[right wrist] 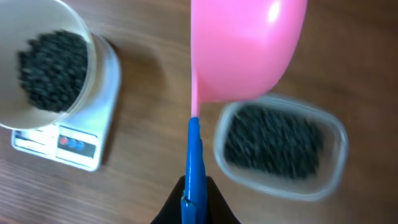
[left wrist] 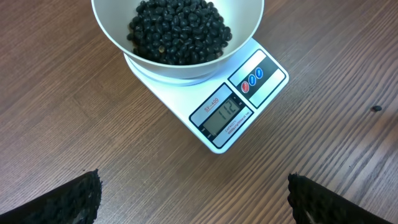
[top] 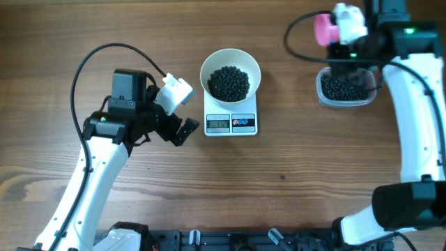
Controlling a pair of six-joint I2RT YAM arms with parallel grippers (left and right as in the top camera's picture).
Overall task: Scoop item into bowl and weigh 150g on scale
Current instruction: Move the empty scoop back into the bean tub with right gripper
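Note:
The white bowl (top: 205,74) stands on the scale (top: 231,123) at mid-table, holding a heap of black beans (top: 229,82). In the left wrist view the scale (left wrist: 186,102) reads 112 under the bowl (left wrist: 109,22). My left gripper (left wrist: 193,184) hovers open left of the scale with nothing between its fingers. My right gripper (right wrist: 194,190) is shut on the blue handle (right wrist: 194,149) of a pink scoop (right wrist: 249,43), which hangs behind and to the left of the clear container (right wrist: 336,155) of beans (right wrist: 273,140). Whether the scoop holds anything is hidden.
The clear container (top: 322,88) sits at the back right, in front and to the right of the pink scoop (top: 323,28). One stray bean (top: 282,176) lies on the wood in front of the scale, also seen as a bean (left wrist: 376,109) in the left wrist view.

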